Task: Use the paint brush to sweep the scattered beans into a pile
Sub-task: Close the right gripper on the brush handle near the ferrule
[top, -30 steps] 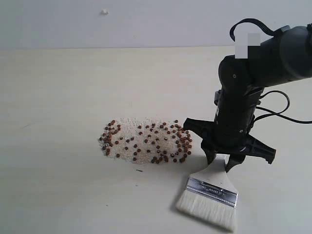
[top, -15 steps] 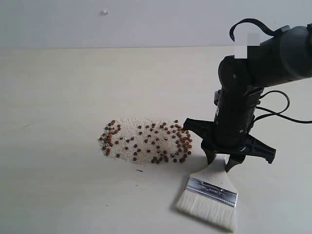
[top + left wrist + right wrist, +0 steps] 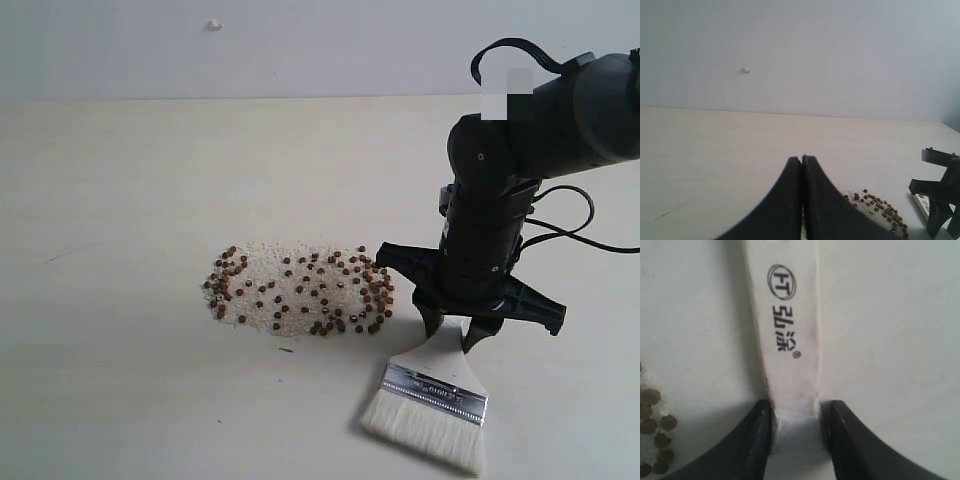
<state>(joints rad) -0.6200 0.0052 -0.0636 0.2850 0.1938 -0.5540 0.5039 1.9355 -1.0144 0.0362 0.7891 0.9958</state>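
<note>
Exterior view: beans (seemingly) beside brush

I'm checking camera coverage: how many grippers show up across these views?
2. The right gripper clamps the brush by its handle, just right of the beans in the exterior view. The left gripper, shut, shows only in its own wrist view.

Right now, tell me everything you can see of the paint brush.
The paint brush is wide and flat: pale wooden handle with a black printed logo, silver metal band, off-white bristles. It appears to lie on the table, bristles toward the camera, beside the beans without touching them. The right gripper clamps its handle from both sides.
</note>
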